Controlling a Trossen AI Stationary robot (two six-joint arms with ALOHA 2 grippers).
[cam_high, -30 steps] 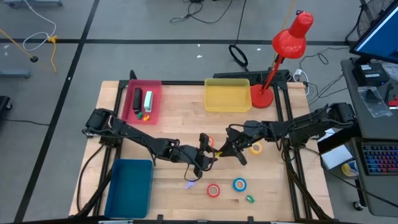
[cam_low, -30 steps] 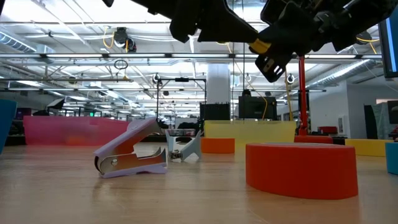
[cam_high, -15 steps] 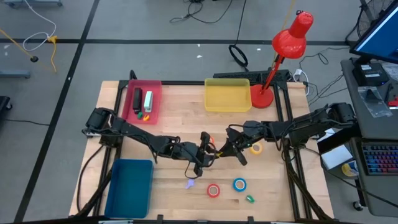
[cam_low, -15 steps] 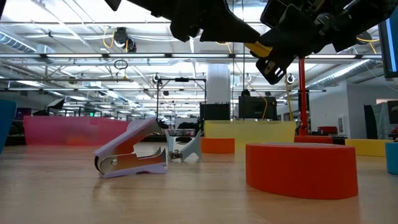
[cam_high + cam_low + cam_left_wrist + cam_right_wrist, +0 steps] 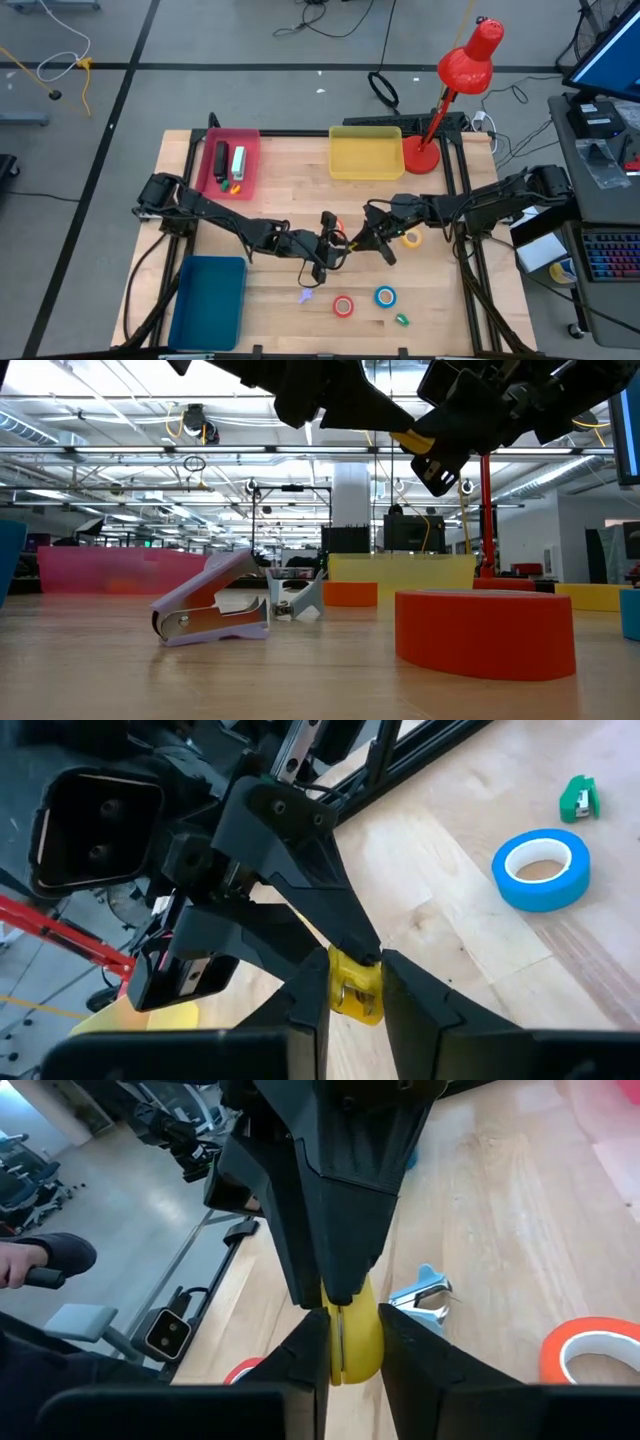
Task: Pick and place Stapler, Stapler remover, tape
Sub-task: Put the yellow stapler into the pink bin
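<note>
Left wrist view shows you both grippers, left [image 5: 352,1020] and right [image 5: 347,1370], clamped on one small yellow stapler remover [image 5: 354,985] above the table

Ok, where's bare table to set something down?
Bare wood: the gap between the pink tray and the yellow tray, the strip between those trays and the arms, and the front right corner beyond the blue tape. Crowded: the middle, where the left claw and right claw both grip a yellow piece, and front centre around the red tape.
</note>
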